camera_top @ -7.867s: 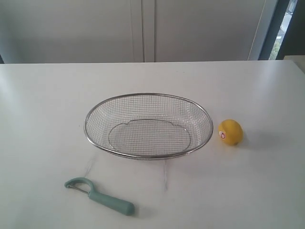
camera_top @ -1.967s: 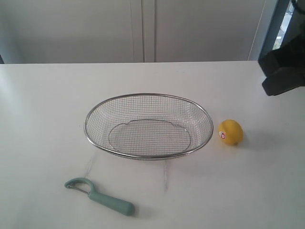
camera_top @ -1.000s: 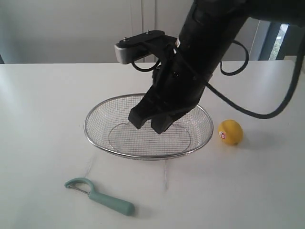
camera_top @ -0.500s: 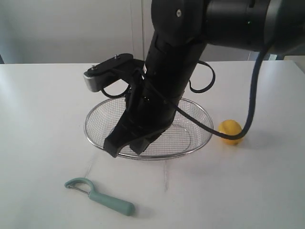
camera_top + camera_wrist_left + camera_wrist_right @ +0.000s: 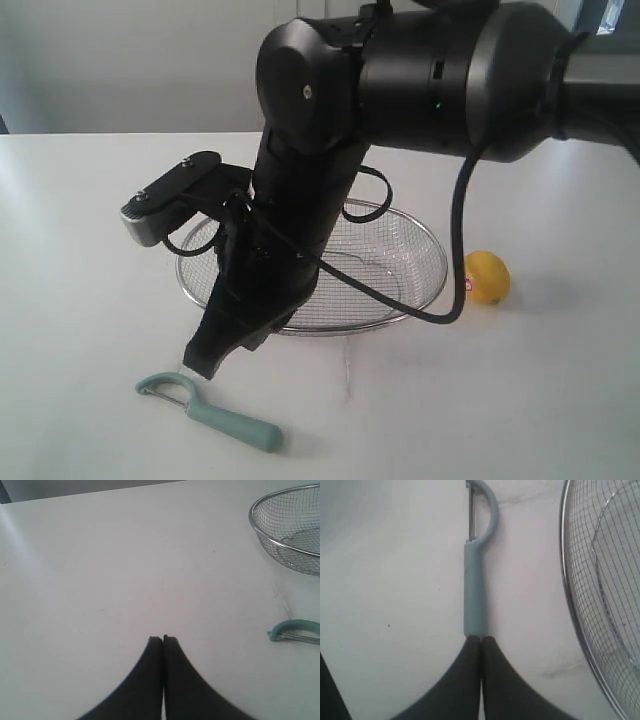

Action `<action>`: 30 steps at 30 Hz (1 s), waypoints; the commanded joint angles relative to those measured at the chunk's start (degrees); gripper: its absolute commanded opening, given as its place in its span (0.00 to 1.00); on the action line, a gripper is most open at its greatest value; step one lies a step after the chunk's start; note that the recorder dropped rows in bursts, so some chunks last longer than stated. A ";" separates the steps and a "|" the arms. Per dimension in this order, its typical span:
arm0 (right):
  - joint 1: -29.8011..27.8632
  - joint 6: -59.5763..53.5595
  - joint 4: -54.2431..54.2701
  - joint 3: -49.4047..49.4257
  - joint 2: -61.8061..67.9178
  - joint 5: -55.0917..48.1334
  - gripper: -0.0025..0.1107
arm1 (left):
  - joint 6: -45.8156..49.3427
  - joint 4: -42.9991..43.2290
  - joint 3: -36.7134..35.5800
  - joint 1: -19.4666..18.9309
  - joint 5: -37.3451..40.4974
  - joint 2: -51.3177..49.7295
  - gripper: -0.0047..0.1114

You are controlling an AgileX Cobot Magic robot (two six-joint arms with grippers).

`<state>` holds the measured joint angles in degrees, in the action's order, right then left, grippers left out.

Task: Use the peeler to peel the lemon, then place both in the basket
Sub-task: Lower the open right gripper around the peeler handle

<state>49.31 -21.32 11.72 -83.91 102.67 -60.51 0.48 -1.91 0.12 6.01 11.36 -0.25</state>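
Note:
The teal-green peeler (image 5: 215, 412) lies flat on the white table, in front of the wire-mesh basket (image 5: 436, 262). My right gripper (image 5: 202, 366) has reached across the basket and hangs well above the table, tips toward the peeler's handle end, fingers pressed together and holding nothing. In the right wrist view the shut gripper (image 5: 481, 638) points along the peeler (image 5: 475, 590), whose handle end meets the tips, with the basket's rim (image 5: 567, 595) beside it. The yellow lemon (image 5: 488, 277) with its red-and-white sticker sits right of the basket. My left gripper (image 5: 163, 638) is shut over bare table, with the peeler's head (image 5: 295, 631) and the basket (image 5: 280, 540) off to one side.
The big black right arm (image 5: 400, 90) crosses over the basket and hides its back left part. The table (image 5: 90, 220) is white, and a pale wall with cabinet panels stands behind it.
The right arm has swung in from the right, passed over the basket and come down toward the peeler. The lemon, peeler and basket have not moved.

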 commanded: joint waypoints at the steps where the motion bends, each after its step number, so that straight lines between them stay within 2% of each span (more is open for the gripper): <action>1: 0.91 -3.62 0.48 -0.81 1.55 1.07 0.02 | 0.04 -0.32 -0.12 0.47 -0.17 0.25 0.04; 16: 4.79 -7.17 1.12 -9.37 9.75 -0.25 0.02 | 0.04 -0.32 -0.12 0.47 -0.17 0.25 0.04; 25: 4.90 -7.17 -0.01 -10.10 12.53 -5.80 0.02 | 0.04 -0.32 -0.12 0.47 -0.17 0.25 0.04; 30: 4.90 -7.17 -0.15 -10.10 12.87 -5.40 0.02 | 0.04 -0.32 -0.12 0.47 -0.17 0.25 0.04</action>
<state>53.98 -27.66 11.86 -93.66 115.57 -65.81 0.48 -1.91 0.12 6.01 11.36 -0.25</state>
